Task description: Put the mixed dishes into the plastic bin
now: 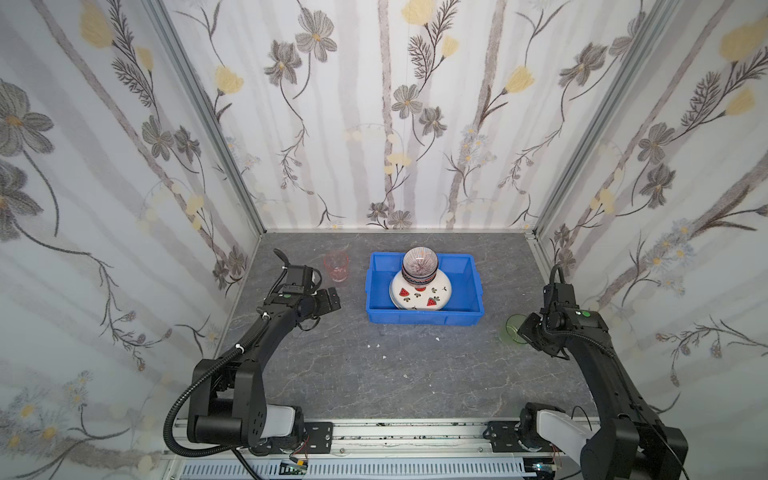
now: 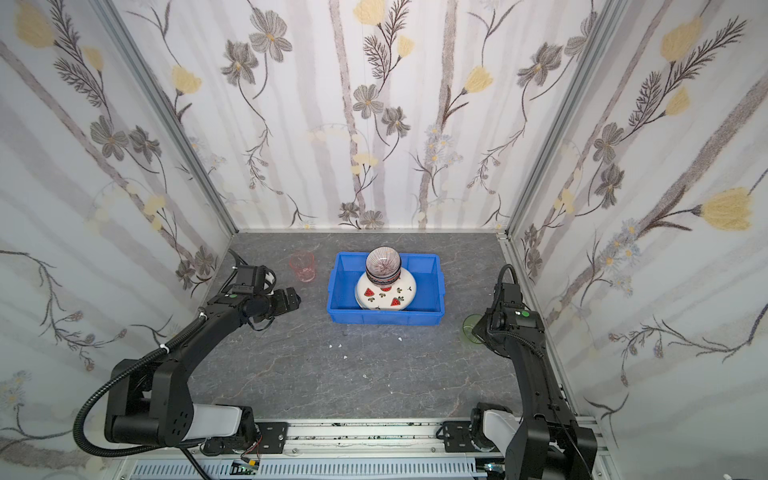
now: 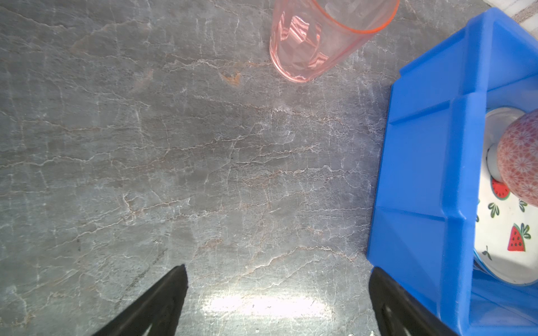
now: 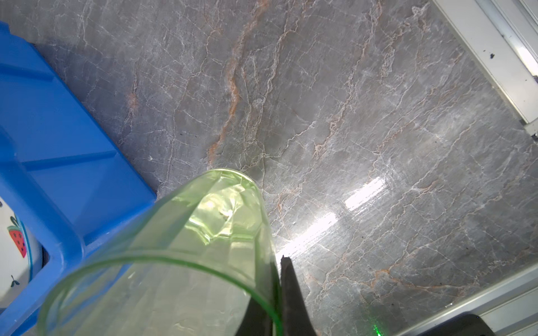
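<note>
The right pincer [image 4: 278, 263] is closed on the wall of the green cup [image 4: 180, 238], one finger inside the rim and one outside. In both top views this cup [image 1: 512, 328] sits off the right front corner of the blue bin [image 1: 424, 322], apart from it and outside it. Whether its base touches the bench [image 1: 374, 374] cannot be told.

The left pincer [image 3: 278, 280] is spread wide and holds nothing. It hangs over bare bench to the left of the bin [image 3: 422, 174], pointing towards it.

The bin stands in the middle of the bench towards the back wall. Inside it lies a stack of plates, topped by the watermelon plate [image 1: 422, 298]. A paler rim shows under its left edge, so there are at least two plates; the exact number cannot be told. Stacked bowls rest on the far part of that plate. The top bowl [image 1: 419, 262] has fine radiating stripes, and a bowl with a dark zigzag band [image 1: 417, 281] sits below it. The left wrist view shows a red-flowered bowl [image 3: 521, 158] in the stack.

The pink cup [image 1: 336, 267] stands upright on the bench left of the bin, near its far left corner but not touching.

Counted: one bin, two cups, both outside the bin, at least two plates and at least two bowls.
</note>
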`<state>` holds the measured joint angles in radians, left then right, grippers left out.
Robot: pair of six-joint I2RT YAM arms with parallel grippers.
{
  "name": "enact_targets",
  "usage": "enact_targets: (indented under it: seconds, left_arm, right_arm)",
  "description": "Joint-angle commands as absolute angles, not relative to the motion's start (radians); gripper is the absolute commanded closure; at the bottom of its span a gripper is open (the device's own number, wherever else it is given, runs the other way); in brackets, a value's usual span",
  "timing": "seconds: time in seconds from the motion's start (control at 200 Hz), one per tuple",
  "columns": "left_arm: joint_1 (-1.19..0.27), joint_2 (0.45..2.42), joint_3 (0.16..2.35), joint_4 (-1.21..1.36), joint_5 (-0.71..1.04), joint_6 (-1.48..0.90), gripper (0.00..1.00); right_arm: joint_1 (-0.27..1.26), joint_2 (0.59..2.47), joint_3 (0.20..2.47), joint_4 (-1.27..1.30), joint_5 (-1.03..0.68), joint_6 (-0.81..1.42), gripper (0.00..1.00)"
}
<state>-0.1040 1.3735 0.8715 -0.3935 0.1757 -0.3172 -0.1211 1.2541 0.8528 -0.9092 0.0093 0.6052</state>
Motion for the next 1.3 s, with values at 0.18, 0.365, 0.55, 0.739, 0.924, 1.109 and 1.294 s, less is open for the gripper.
enact_targets:
  seconds: [0.18,0.365,0.55,0.739,0.924,1.109,1.294]
  left_arm:
    - [-0.105,1.376,0.879,-0.383,0.146,-0.311,0.00]
    - [-0.104,1.378,0.879,-0.384,0.141,-0.311,0.00]
    - [-0.105,1.378,0.882,-0.385,0.137,-0.311,0.00]
    - [-0.105,1.372,0.880,-0.385,0.133,-0.311,0.00]
    - [-0.104,1.368,0.881,-0.387,0.125,-0.311,0.00]
    - [-0.104,1.365,0.881,-0.389,0.117,-0.310,0.00]
    - [-0.104,1.368,0.881,-0.390,0.110,-0.310,0.00]
  right_arm:
    - [-0.083,1.275,0.967,-0.945,0.005,0.544,1.00]
    - [-0.022,1.328,1.103,-1.010,0.010,0.509,1.00]
    - [0.060,1.433,1.329,-1.066,0.013,0.498,1.00]
    - [0.137,1.615,1.593,-1.088,0.052,0.505,1.00]
    - [0.178,1.813,1.788,-1.070,0.041,0.528,1.00]
    - [0.205,1.998,1.927,-1.058,0.028,0.581,1.00]
    - [0.209,2.111,1.990,-1.029,0.017,0.658,1.00]
